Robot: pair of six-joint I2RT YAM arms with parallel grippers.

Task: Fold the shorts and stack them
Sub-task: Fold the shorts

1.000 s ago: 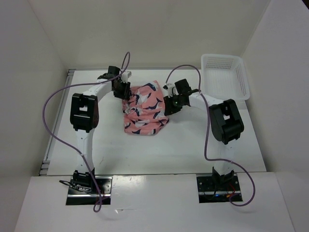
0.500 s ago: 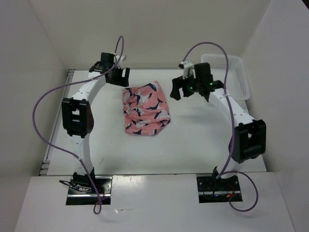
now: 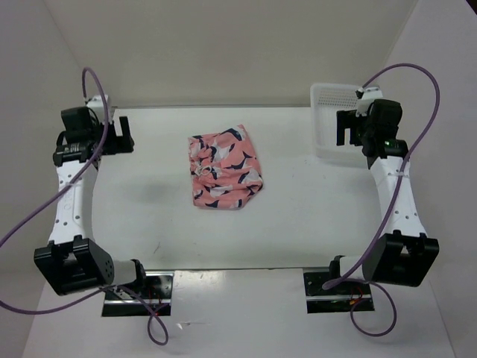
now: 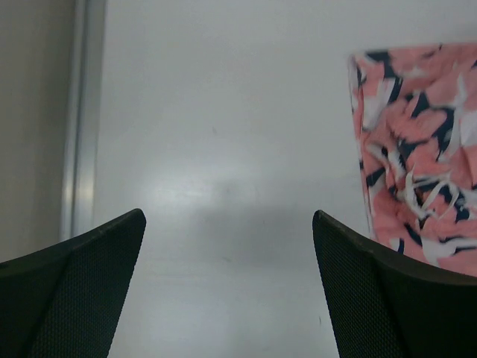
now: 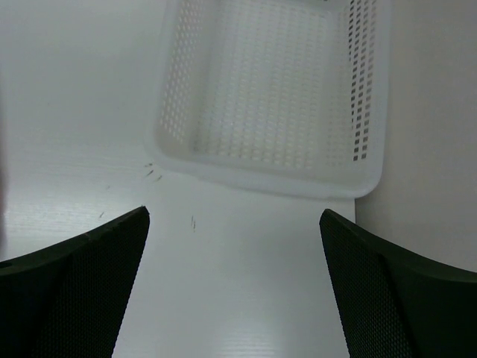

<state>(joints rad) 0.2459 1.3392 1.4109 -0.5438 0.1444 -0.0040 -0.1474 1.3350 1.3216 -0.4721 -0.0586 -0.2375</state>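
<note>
The shorts [image 3: 223, 170] lie folded near the middle of the table [image 3: 298, 224], while the left gripper [image 3: 123, 136] at its left edge and the right gripper [image 3: 344, 128] by the far-right-corner basket [image 3: 332, 104] hang empty, jaws apart, apparently to leave the fold undisturbed.

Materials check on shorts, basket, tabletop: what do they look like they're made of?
Shorts: soft matte cloth, judging by the creases and rumpled folds; the fibre can't be told.
Basket: white moulded plastic, slightly glossy, with a regular grid of holes.
Tabletop: smooth, hard white sheet with a faint sheen and fine scratches; probably laminate or plastic.
</note>
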